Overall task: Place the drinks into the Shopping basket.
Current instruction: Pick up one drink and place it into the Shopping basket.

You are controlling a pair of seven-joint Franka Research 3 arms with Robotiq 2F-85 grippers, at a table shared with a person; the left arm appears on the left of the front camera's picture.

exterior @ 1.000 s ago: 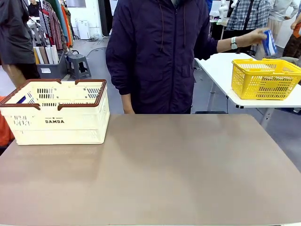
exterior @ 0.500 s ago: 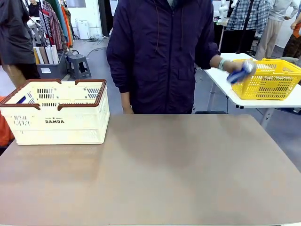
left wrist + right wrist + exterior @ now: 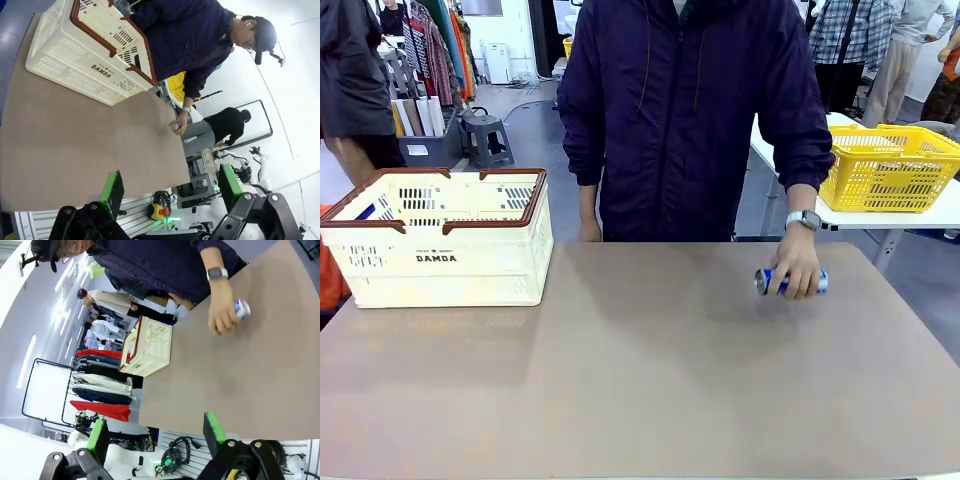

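Note:
A person's hand (image 3: 797,262) presses a blue-and-white drink can (image 3: 766,281) lying on its side on the brown table, far right. The same can (image 3: 242,308) pokes out from under the hand in the right wrist view, and it is a tiny speck (image 3: 174,127) in the left wrist view. The cream Shopping basket (image 3: 438,262) with brown rim and "DAMDA" print stands at the table's far left; it also shows in both wrist views (image 3: 85,57) (image 3: 150,346). My left gripper (image 3: 169,192) and right gripper (image 3: 156,433) both stand open, back off the table's near edge, holding nothing.
A yellow mesh basket (image 3: 885,166) sits on a separate white table behind the person's arm. The person in a dark jacket stands at the far edge. A wide stretch of bare brown table (image 3: 640,380) lies between the basket and the can.
The person's hand brought the blue can from beside the yellow basket down onto the brown table at the far right. The cream basket has not moved.

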